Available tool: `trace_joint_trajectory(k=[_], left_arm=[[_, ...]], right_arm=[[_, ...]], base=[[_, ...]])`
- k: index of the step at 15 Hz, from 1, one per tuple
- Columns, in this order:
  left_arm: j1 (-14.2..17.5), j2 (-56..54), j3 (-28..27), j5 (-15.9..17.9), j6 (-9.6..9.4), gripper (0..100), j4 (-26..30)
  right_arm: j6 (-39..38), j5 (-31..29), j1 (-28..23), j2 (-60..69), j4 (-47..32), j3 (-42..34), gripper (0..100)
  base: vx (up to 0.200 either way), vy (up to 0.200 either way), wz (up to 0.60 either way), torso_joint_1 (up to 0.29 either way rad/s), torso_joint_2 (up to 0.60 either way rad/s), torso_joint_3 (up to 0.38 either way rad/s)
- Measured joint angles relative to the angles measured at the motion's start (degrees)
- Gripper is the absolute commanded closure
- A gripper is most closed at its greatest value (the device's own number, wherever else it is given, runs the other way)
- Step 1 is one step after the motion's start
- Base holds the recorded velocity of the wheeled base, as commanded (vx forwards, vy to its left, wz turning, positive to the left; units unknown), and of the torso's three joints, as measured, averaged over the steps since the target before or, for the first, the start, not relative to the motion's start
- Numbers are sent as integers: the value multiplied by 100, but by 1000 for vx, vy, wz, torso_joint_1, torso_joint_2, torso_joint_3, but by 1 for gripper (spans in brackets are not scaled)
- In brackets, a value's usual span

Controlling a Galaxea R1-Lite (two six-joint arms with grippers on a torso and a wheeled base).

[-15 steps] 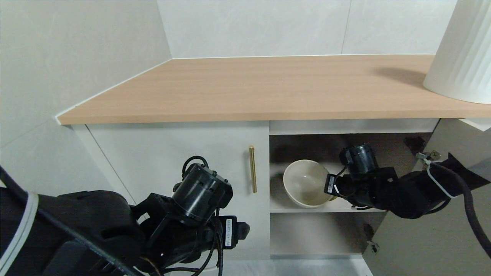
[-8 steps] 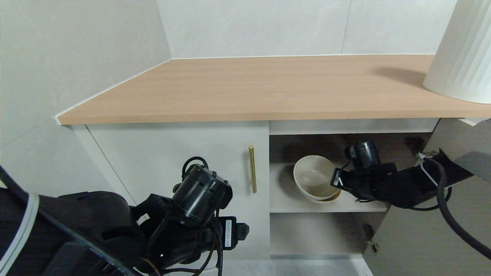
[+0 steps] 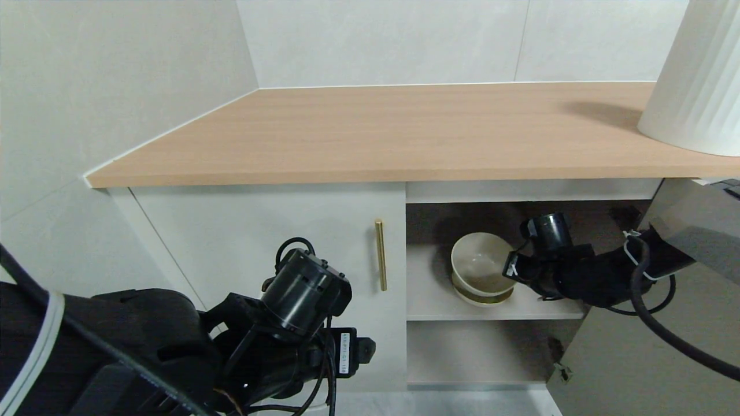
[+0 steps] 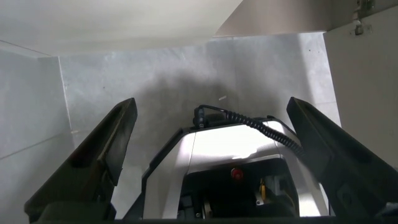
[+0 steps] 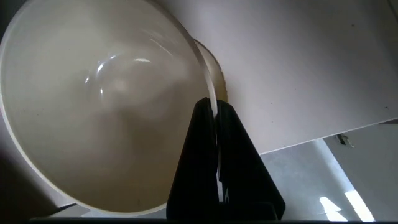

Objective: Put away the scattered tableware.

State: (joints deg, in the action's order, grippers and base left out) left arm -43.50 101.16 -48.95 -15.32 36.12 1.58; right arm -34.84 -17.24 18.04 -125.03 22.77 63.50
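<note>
Down by the door, the left gripper hangs spread wide and idle, pointing at the floor. Farther in, the right gripper pinches the bowl by its near rim, tilted over a dish on the shelf, seemingly to nest it there.

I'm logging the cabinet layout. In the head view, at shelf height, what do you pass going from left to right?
closed cabinet door → gold handle → bowl → right gripper → open cabinet door
</note>
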Motion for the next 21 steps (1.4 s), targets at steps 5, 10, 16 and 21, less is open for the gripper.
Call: trace_joint_trajectory(k=[5, 10, 16, 21], left_arm=[[1, 16, 0, -2, -2, 0, 0], [0, 24, 0, -2, 0, 0, -2], [0, 27, 0, -2, 0, 0, -4], [0, 27, 0, -5, 1, 0, -2]], right_arm=[[4, -17, -5, -149, -11, 48, 100], [6, -17, 11, -199, -11, 48, 100], [13, -17, 32, -201, -20, 33, 100], [13, -6, 45, -207, -22, 17, 0]], base=[[0, 0, 0, 0, 0, 0], [0, 0, 0, 0, 0, 0], [0, 0, 0, 0, 0, 0], [0, 0, 0, 0, 0, 0]])
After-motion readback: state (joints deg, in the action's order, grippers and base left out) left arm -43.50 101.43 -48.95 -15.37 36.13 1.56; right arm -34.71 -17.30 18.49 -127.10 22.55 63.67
